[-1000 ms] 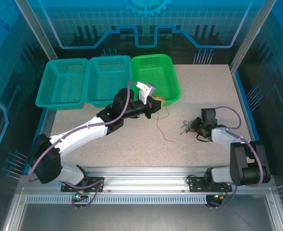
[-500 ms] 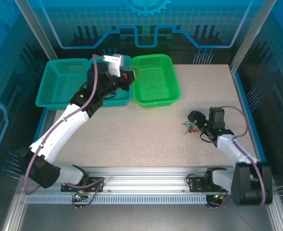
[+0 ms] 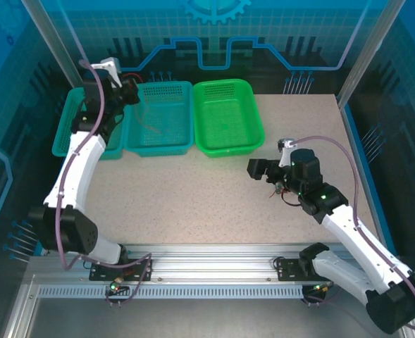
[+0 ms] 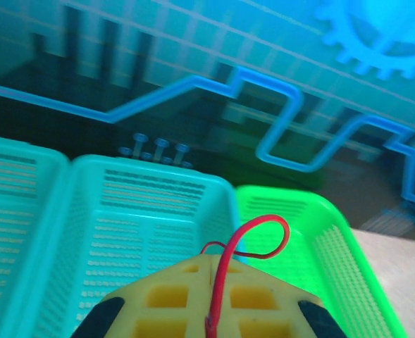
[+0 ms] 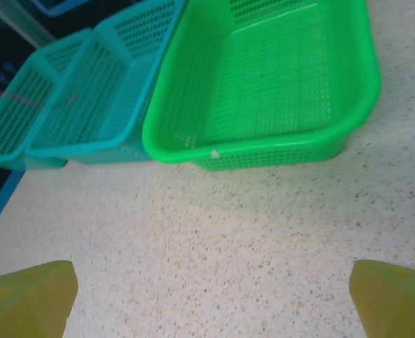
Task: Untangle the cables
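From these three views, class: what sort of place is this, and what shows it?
Probably a robotics lab work cell: two robot arms fixed to an aluminium rail at a table edge, walled by blue panels printed with circuit and gear graphics, with plastic baskets set out.

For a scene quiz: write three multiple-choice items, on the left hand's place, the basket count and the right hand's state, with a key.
1. The left hand, pinching a red wire, hangs nearest: A the teal baskets; B the right arm's base; C the front rail.
2. Baskets on the table: A two; B three; C four.
3. The right hand is: A open; B shut on a wire; C shut on a basket rim.
Key: A, it hangs by the teal rims; B, two teal, one green basket; A, its yellow fingers stand wide apart.
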{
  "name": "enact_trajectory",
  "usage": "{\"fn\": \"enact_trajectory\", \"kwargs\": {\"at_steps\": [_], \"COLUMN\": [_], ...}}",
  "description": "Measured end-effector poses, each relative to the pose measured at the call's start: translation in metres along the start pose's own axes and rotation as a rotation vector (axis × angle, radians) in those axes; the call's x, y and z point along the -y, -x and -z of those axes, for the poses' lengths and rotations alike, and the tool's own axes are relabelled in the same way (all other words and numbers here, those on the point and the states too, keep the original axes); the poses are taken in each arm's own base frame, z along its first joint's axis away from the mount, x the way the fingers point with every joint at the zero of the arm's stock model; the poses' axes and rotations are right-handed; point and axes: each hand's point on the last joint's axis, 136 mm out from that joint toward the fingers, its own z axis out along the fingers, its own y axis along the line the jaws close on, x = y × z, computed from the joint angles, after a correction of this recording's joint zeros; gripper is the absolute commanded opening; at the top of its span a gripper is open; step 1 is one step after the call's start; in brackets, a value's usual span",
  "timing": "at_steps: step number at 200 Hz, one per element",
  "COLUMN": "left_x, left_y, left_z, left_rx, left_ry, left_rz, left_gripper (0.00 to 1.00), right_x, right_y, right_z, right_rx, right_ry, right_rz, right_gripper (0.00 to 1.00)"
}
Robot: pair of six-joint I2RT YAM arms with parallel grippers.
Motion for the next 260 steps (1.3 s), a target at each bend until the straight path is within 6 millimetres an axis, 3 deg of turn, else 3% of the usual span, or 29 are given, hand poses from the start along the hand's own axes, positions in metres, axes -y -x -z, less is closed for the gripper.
{"fn": "enact_trajectory", "kwargs": {"at_steps": [44,88,108,128,154,176,204,230,243,260], "left_x": [-0.080,-0.164,-0.201,-0.236,-0.256,-0.258,-0.258,-0.272,-0.281,-0.289], "left_y": [0.014,-0.002,0.001,0.017,0.044,0.049,0.025,-0.021,-0.049,-0.079], "left_z": [-0.041,-0.085,-0.095,-0.095,-0.083,-0.080,-0.094,-0.105,-0.107,-0.107], "left_rx": [-0.009,-0.077,-0.085,-0.069,-0.022,-0.017,-0.081,-0.183,-0.241,-0.292], "left_ry": [0.169,0.317,0.396,0.516,0.634,0.646,0.595,0.605,0.619,0.637], "left_rz": [0.049,0.098,0.100,0.066,0.018,-0.001,0.007,0.026,0.038,0.077], "left_gripper": [0.00,0.00,0.00,0.00,0.00,0.00,0.03,0.45,0.57,0.60], "right_x": [-0.005,0.003,0.003,0.003,0.004,0.004,0.006,0.006,0.006,0.004], "right_y": [-0.020,-0.032,-0.036,-0.037,-0.039,-0.041,-0.044,-0.044,-0.044,-0.041], "right_z": [-0.002,-0.003,-0.003,-0.002,-0.002,-0.006,-0.010,-0.011,-0.010,-0.009], "right_rx": [-0.075,-0.126,-0.139,-0.147,-0.152,-0.166,-0.184,-0.188,-0.190,-0.185], "right_ry": [-0.001,-0.033,-0.038,-0.041,-0.052,-0.057,-0.067,-0.068,-0.069,-0.068], "right_rz": [0.037,0.037,0.038,0.039,0.039,0.037,0.030,0.025,0.025,0.018], "right_gripper": [1.00,0.99,0.99,0.99,0.99,0.99,0.99,1.00,1.00,1.00]}}
